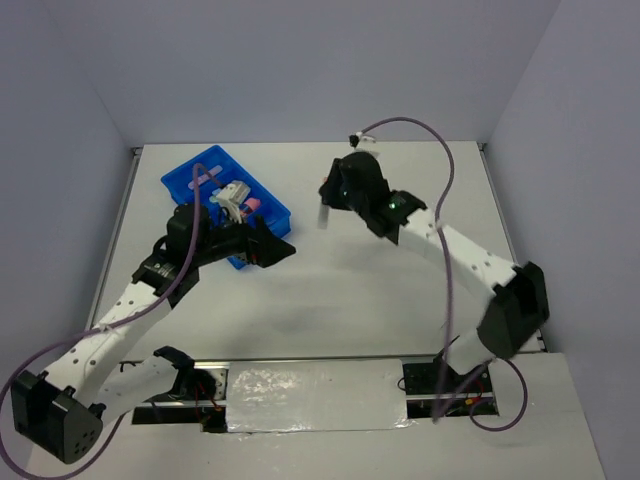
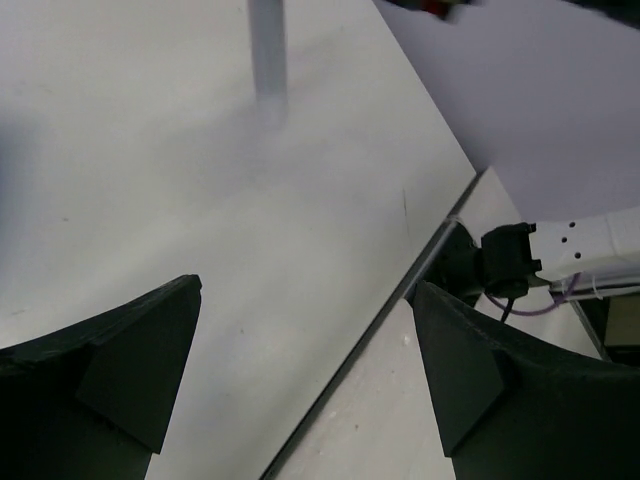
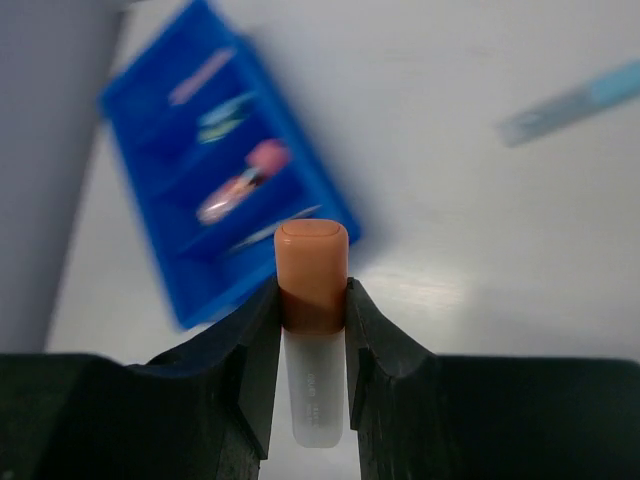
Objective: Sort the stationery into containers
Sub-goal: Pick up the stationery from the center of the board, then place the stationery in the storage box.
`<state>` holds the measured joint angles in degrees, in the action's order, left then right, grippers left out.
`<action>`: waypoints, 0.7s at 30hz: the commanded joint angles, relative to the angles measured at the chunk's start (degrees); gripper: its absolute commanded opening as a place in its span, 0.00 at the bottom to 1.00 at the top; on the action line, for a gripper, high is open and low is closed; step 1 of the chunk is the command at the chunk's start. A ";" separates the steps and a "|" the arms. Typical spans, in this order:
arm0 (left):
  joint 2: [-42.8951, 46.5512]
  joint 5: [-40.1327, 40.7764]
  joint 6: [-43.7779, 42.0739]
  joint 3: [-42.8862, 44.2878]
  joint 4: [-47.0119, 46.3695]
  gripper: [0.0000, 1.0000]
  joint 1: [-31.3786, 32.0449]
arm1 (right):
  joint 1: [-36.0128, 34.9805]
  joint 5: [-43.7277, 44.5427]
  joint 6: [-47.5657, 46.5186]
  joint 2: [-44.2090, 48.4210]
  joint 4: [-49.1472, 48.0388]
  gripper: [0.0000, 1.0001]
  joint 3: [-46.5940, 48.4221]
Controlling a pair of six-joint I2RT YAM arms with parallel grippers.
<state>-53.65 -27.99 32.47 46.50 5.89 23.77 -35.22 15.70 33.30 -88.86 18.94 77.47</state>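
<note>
The blue divided tray (image 1: 185, 185) lies at the back left and holds a pink stick (image 1: 205, 177) and a pink-capped bottle (image 1: 243, 203). In the right wrist view the tray (image 3: 300, 190) shows blurred, with pink, green and thin items in its compartments. My right gripper (image 3: 312, 292) is shut on a white stick with an orange cap (image 3: 312, 265), held in the air right of the tray; in the top view the stick (image 1: 323, 215) hangs below the gripper (image 1: 327, 198). My left gripper (image 1: 283, 250) is open and empty beside the tray's near end, its jaws wide apart (image 2: 305, 290).
A blurred pale blue-grey stick (image 3: 575, 100) lies on the white table in the right wrist view. A blurred grey stick (image 2: 268, 50) shows at the top of the left wrist view. The table's right edge (image 2: 440, 235) and the right arm's base (image 2: 500, 260) are beyond it.
</note>
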 commanded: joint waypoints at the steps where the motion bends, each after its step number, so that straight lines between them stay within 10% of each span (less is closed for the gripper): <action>1: -1.46 -0.93 4.71 1.23 -7.65 0.99 4.08 | -3.87 0.73 -0.70 9.30 -8.90 0.00 -6.00; 17: 0.04 6.71 6.03 0.61 -9.85 0.83 7.61 | -20.58 5.65 4.06 15.47 -15.96 0.00 -9.36; 21: -0.93 7.95 4.36 1.14 -8.53 0.55 7.61 | -21.91 7.58 4.31 15.38 -15.95 0.00 -10.05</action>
<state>-54.08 -21.12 37.78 46.48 -1.04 31.07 -56.14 20.53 37.04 -73.52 5.28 65.65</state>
